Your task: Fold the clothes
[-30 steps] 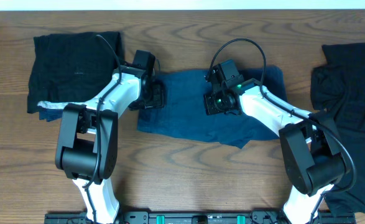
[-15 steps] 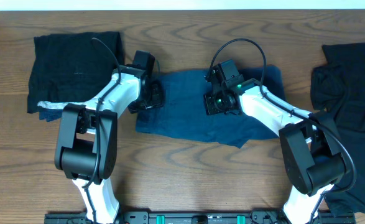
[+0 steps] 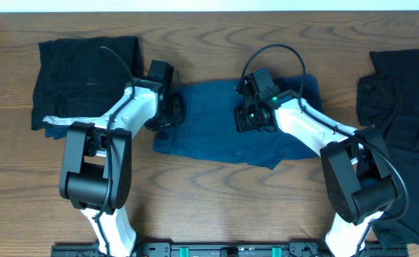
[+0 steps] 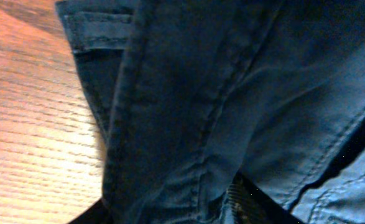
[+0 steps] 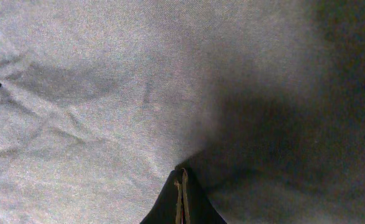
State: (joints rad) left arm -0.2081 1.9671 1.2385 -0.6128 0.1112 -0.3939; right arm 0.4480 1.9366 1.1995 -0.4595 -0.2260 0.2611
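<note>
Wooden counter (image 3: 216,207) carried the navy shorts (image 3: 209,132), spread flat between both arms. Right jaws were fully closed, tips pressed into the cloth. Left jaws sat at the shorts' left edge, their gap hidden. A shallow pinch there might slip and leave the fold crooked.

Nothing readable is showing in any view. No lettering, label, brand mark, number or sign is appearing on the shorts (image 3: 209,135) or on anything else.
</note>
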